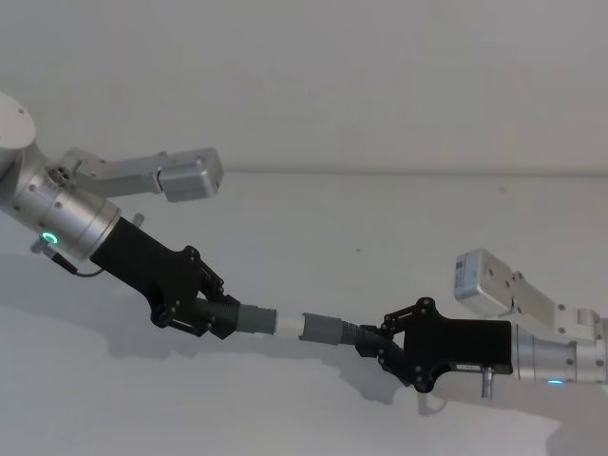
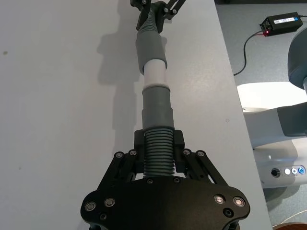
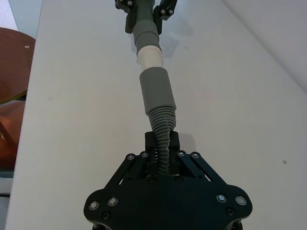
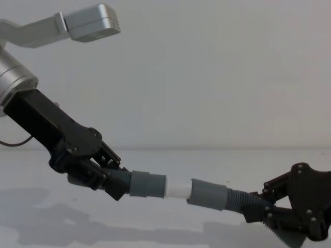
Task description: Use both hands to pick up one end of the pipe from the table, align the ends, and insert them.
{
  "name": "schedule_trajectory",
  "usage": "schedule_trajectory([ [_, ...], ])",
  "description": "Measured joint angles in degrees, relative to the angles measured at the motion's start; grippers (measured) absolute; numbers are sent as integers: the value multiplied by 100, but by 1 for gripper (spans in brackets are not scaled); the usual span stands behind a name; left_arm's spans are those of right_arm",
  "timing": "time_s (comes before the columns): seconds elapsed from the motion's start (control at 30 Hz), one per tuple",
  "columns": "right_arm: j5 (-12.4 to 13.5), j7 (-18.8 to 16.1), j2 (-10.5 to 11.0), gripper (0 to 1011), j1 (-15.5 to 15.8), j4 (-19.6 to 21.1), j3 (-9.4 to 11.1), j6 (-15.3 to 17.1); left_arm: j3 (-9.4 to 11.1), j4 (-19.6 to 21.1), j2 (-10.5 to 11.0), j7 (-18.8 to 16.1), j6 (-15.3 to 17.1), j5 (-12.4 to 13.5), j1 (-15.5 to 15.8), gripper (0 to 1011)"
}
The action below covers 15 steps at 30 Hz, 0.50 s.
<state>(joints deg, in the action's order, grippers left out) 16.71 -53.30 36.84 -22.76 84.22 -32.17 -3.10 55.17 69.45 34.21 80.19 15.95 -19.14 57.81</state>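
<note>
Above table (image 1: 380, 209), pipe (image 1: 294, 325) ends seemingly joined.

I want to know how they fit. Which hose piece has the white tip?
The hose piece in the left gripper: its grey cuff ends in a narrower white tip. The right gripper holds the piece with a plain grey socket.

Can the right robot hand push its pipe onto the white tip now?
Probably yes. The right gripper is shut on its pipe piece, whose socket already meets the white tip held out by the left gripper; both look lined up.
</note>
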Motion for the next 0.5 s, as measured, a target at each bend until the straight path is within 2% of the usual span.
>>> schedule_trajectory([
  [0.5,81,42,28,133,-28,9,-55,51,102,-8,-35,-12,22,-66,-11,317],
])
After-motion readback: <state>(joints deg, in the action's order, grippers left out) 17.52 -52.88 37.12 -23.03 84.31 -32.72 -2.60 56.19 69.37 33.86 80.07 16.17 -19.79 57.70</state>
